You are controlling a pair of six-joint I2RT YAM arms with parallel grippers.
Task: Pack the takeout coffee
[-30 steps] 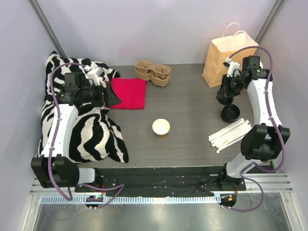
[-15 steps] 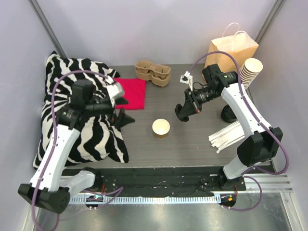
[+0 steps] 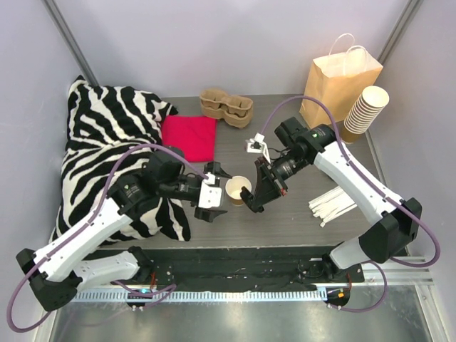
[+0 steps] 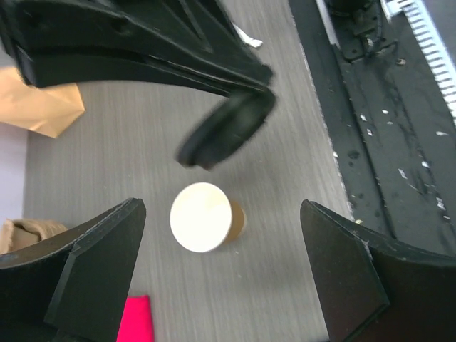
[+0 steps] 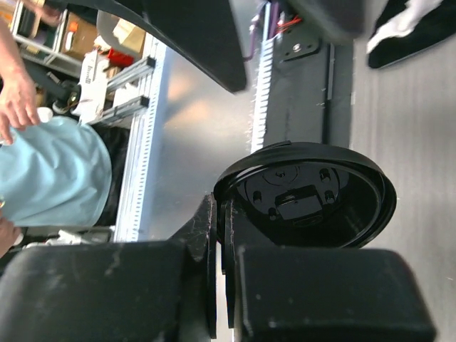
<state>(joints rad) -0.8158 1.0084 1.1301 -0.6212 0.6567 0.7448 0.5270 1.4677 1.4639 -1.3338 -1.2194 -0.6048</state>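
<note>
Takeout coffee cup (image 3: 238,190) stands uncovered at centre frame, beside the wide-open left gripper (image 3: 221,191). Right gripper (image 3: 251,199) clamps a black lid (image 5: 306,196).

Red cloth (image 3: 189,137) lies beside zebra pillow (image 3: 107,135)

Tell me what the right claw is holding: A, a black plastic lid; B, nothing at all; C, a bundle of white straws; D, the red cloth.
A: the right claw is clamped on the rim of a black lid, holding it up beside the open-topped cup.
</note>
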